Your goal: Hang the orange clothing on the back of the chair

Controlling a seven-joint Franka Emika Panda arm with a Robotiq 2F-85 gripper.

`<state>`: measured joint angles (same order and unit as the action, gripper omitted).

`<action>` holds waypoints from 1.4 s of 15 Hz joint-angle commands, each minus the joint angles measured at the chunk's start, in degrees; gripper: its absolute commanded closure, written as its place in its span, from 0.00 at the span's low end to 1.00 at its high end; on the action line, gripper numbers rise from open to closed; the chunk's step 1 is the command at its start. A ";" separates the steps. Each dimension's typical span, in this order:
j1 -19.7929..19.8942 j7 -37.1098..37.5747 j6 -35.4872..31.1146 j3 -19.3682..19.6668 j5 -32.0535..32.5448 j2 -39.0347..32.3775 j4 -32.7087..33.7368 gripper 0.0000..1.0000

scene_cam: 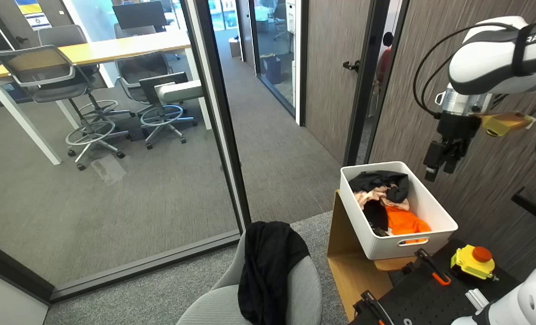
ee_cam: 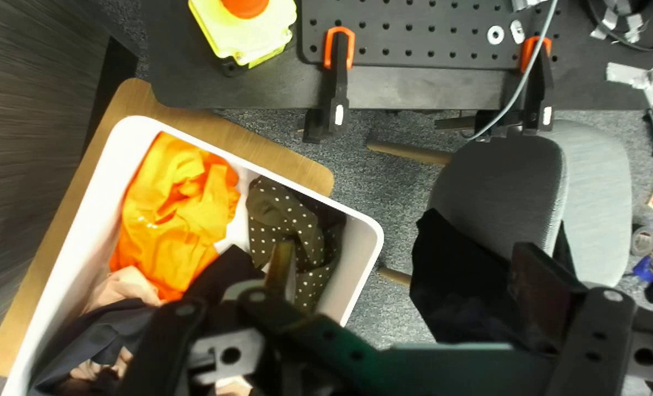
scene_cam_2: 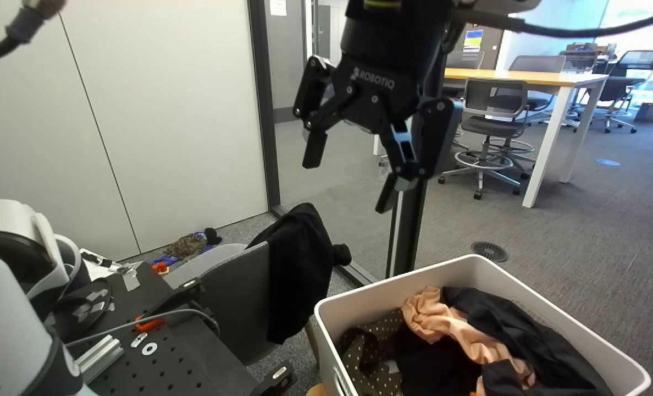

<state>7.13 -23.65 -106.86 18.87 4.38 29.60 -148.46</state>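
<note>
There hung the gripper (scene_cam_2: 351, 176), spread wide, nothing in its grasp, up and clear of the white bin (ee_cam: 367, 253)! Inside, in the corner nearest the black table (ee_cam: 414, 87), sat the orange clothing (ee_cam: 172, 220), crumpled; it looked light, limp, unlikely to break, asking for a pinch on a raised fold. Its long axis ran roughly along the bin's length, though which way it faced, the crumpling hid. Beyond, black cloth (scene_cam_2: 299, 275) draped the back of the chair (ee_cam: 497, 192).

One each: pincer (scene_cam_2: 349, 182), white bin (scene_cam: 419, 201), orange garment (ee_cam: 172, 214), draped chair (ee_cam: 502, 187). Two orange-handled clamps (ee_cam: 338, 91).
</note>
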 commanded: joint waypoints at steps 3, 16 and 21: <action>2.63 -2.68 -13.58 1.44 2.33 -15.52 1.64 0.00; 12.78 -20.61 -33.39 -4.38 -11.82 -51.54 12.96 0.00; 18.18 -22.10 -37.18 -9.65 -12.12 -61.63 18.46 0.00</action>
<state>22.36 -44.07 -142.11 12.00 -7.12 -26.15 -134.62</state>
